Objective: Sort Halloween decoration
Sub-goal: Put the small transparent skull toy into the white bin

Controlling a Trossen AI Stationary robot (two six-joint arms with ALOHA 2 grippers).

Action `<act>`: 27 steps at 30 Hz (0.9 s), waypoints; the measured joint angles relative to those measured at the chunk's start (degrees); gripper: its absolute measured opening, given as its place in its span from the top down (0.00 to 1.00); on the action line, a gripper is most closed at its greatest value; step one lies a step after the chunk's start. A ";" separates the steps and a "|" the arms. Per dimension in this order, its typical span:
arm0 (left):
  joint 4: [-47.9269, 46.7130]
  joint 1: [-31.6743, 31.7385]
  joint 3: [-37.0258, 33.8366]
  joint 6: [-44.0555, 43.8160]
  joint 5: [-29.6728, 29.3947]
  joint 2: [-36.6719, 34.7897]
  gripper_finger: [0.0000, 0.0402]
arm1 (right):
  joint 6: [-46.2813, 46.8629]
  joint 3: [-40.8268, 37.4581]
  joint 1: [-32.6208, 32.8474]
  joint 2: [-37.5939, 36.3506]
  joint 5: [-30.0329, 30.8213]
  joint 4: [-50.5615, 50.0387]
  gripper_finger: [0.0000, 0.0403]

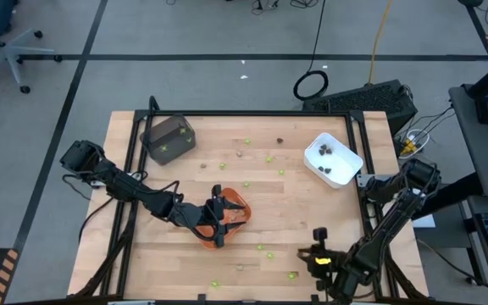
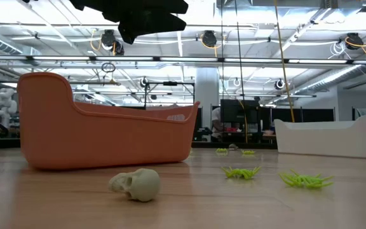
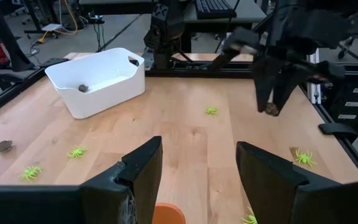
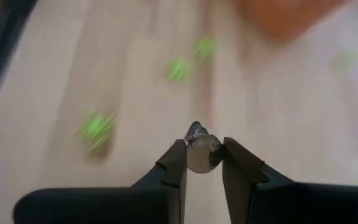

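1. High view: the right gripper [image 1: 319, 257] hangs near the table's [image 1: 261, 212] front edge; the left gripper [image 1: 219, 222] sits over the orange tray [image 1: 237, 207].
2. Low view: a tan-grey skull [image 2: 136, 184] and lime-green spiders [image 2: 240, 172] lie before that tray.
3. Left wrist view: the left fingers [image 3: 143, 171] stand wide apart, empty; the white tray [image 3: 98, 79] lies beyond them.
4. Right wrist view: the right fingers [image 4: 174, 168] pinch a small grey piece [image 4: 201, 151]; green pieces [image 4: 96, 127] lie just ahead.

Grey floor [image 1: 227, 34] marked with dark tape lines; an office chair [image 1: 2, 47] stands beside the table
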 joint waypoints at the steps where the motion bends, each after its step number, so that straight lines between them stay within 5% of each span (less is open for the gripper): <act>1: 0.03 0.00 0.00 0.00 0.00 0.00 0.48 | -3.09 0.01 -0.68 0.01 2.37 0.61 0.88; 11: 0.10 0.00 0.00 -1.42 -0.03 0.00 0.48 | -31.86 0.01 -10.94 0.00 12.59 7.29 0.88; 20: 0.03 0.00 0.00 -1.09 -1.85 0.00 0.48 | -66.86 0.01 -19.11 -0.02 21.15 12.35 0.89; 27: -0.11 0.00 0.00 1.43 -5.46 0.00 0.48 | -73.56 0.01 -23.42 -0.07 21.02 14.22 0.89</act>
